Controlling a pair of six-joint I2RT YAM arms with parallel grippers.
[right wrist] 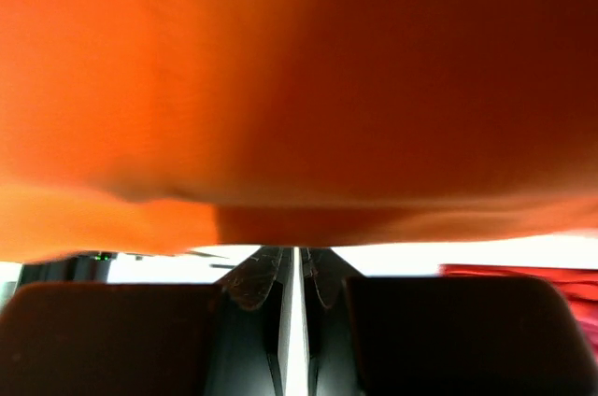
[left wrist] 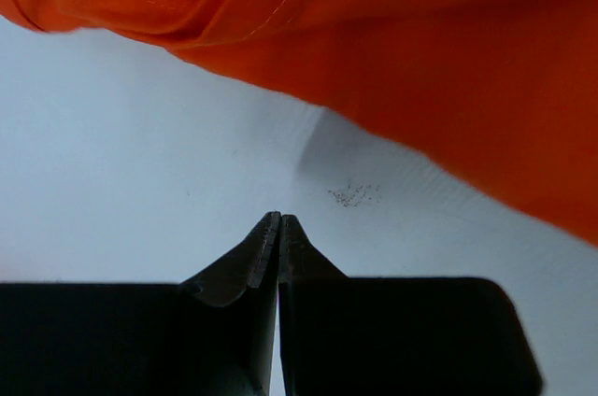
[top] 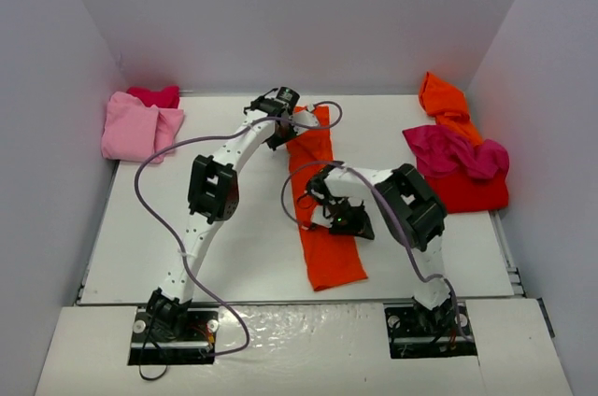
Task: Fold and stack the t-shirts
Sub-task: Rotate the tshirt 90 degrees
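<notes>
Folded orange t-shirt (top: 333,261) lies as a narrow strip at the middle of the table (top: 252,265). Its long axis runs from the table's far edge to its near edge, the near end leaning slightly right. At the strip's far end the left gripper (left wrist: 279,219) is closed on nothing, over bare table beside the cloth's edge. The right gripper (right wrist: 297,251), at mid-strip, is nearly closed; I cannot tell whether it pinches cloth. Pink shirts (top: 135,130) sit at the table's far left corner, and a magenta, red and orange heap (top: 458,158) at its far right.
</notes>
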